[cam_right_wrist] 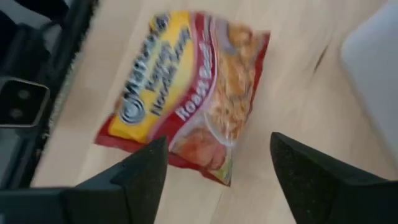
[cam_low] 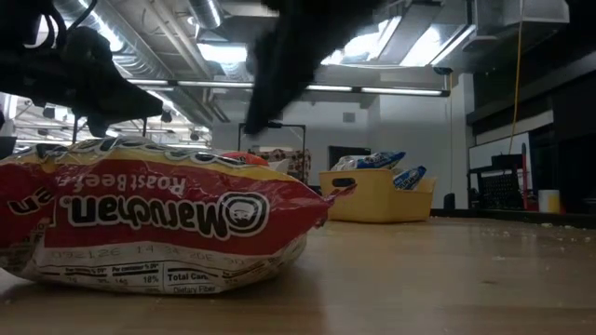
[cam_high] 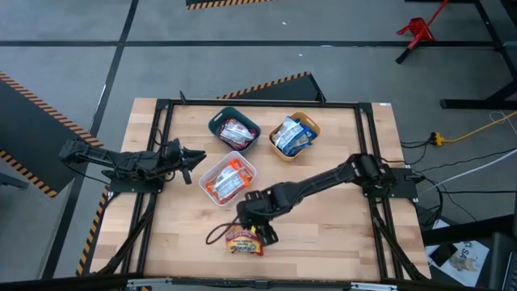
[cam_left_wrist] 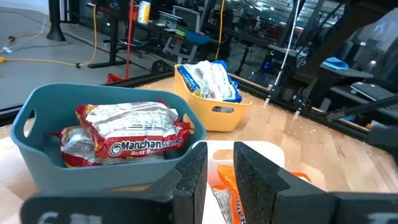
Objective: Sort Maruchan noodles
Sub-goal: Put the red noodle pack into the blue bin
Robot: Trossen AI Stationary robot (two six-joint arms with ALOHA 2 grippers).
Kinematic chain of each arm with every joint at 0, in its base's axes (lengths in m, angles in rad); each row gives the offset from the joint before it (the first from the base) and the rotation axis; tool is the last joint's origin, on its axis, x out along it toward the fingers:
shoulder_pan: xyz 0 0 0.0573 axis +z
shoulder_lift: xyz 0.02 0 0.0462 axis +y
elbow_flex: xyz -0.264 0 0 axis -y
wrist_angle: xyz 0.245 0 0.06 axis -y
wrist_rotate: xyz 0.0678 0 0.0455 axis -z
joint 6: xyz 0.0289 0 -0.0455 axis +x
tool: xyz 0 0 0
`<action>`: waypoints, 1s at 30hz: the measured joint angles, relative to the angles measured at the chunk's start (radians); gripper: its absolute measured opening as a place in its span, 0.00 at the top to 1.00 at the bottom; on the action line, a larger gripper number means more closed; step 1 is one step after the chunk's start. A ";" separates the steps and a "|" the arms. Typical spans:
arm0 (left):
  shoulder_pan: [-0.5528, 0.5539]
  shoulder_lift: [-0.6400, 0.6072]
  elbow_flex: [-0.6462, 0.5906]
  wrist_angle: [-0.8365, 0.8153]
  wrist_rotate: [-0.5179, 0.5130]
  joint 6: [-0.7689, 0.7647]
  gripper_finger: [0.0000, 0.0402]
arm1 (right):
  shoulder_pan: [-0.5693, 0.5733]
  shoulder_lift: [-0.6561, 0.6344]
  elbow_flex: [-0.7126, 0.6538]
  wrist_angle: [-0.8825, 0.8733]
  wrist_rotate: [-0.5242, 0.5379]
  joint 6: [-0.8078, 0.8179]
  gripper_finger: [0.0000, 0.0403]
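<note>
One Maruchan roast-beef packet, red and yellow, lies flat on the table near its near edge; it fills the low view's foreground. My right gripper hovers just above it, open wide, its fingers standing over the packet's lower end without touching. More packets lie in the teal bin, the yellow bin and the white bin. My left gripper waits left of the white bin, its fingers a narrow gap apart, holding nothing.
The three bins stand in the table's far half, the white one nearest the loose packet. A thin dark loop of cable hangs from my right gripper, just left of the packet. Bare wood stretches right of it. A dark frame runs along the table's sides.
</note>
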 joint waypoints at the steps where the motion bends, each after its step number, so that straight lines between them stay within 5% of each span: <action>1: 0.000 0.000 0.000 0.000 0.000 0.000 0.82 | -0.001 0.000 -0.022 0.012 -0.010 0.001 0.32; 9: 0.000 0.000 0.000 0.000 0.002 0.000 0.82 | 0.000 0.000 -0.148 0.128 -0.033 0.000 0.12; 17: 0.000 0.000 0.000 0.000 0.001 0.000 0.82 | 0.000 0.024 -0.194 0.236 -0.015 -0.003 0.11; 24: 0.000 0.003 0.000 0.000 0.001 0.000 0.82 | 0.000 0.079 -0.193 0.245 -0.043 0.004 0.28; 30: 0.000 0.006 0.000 0.000 0.001 0.000 0.82 | 0.000 0.070 -0.193 0.198 0.002 0.036 0.59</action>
